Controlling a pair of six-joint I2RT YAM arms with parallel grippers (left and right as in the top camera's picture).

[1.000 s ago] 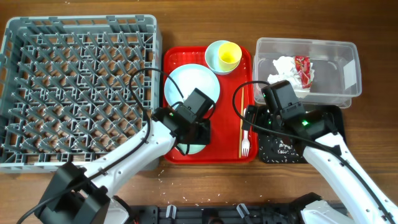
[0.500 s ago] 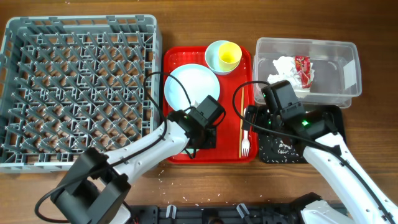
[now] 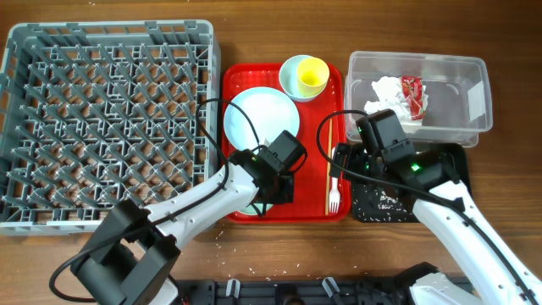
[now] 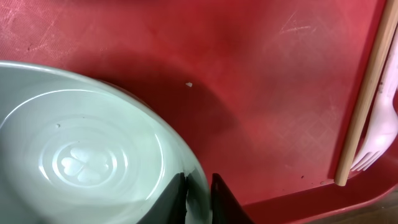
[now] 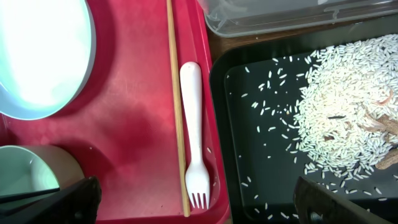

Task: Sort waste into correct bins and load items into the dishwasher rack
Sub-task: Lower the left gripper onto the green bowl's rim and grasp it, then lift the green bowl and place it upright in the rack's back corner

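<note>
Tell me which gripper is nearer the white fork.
Right. The right gripper hangs open directly over the fork; the left gripper is across the red tray, clamped on the mint bowl.

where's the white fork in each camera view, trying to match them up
Overhead: white plastic fork in the lower right corner of the red tray, tines toward the bottom.
Left wrist: fork cut off at the right edge, tines lower left; mint-green bowl at left.
Right wrist: fork near centre, upright, tines down.
Shared landmark: the wooden chopstick lying along the fork's left side in every view.
</note>
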